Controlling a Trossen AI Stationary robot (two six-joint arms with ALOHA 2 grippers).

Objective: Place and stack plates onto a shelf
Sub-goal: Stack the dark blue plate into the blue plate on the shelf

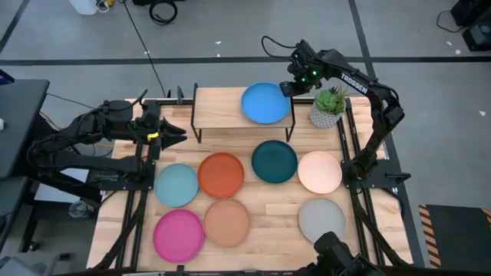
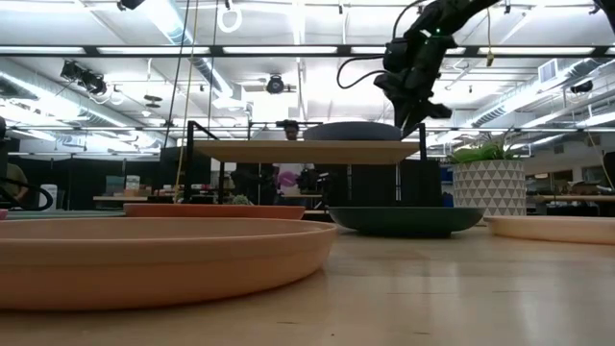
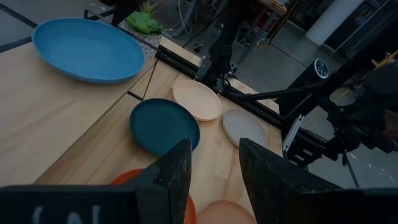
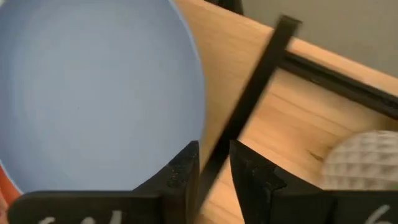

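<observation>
Bright blue and round, the matte plate point(image 1: 265, 103) lies on our low wooden shelf point(image 1: 219, 109) upper centre, just inside its right end where our right gripper point(image 1: 291, 87) hovers narrowly parted, empty, so a nudge could shift it.

shelf point(image 1: 222, 109), bright blue plate point(image 1: 265, 103) on top

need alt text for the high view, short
A bright blue plate sits on the small wooden shelf, with the right tool open at its edge. Seven more plates lie on the table below; the left tool waits left of the shelf.
</observation>
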